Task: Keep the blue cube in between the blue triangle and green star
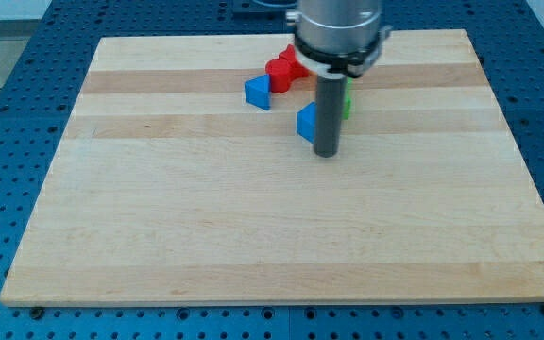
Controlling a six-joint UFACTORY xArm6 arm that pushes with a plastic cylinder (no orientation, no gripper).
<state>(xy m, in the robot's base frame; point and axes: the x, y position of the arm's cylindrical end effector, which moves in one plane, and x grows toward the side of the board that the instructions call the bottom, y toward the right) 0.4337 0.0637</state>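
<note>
My tip (326, 153) grips nothing — it touches the blue cube's (306, 122) right side, upper centre; blue triangle (258, 93) left, green star (347, 102) right.

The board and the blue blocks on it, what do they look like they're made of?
The board looks like pale unfinished or lightly sealed wood: visible grain and joined planks in differing tones. The blue triangle and blue cube look like painted wood or plastic; their flat, even colour hides any grain, so I cannot tell which. My tip sits just right of the cube.
</note>
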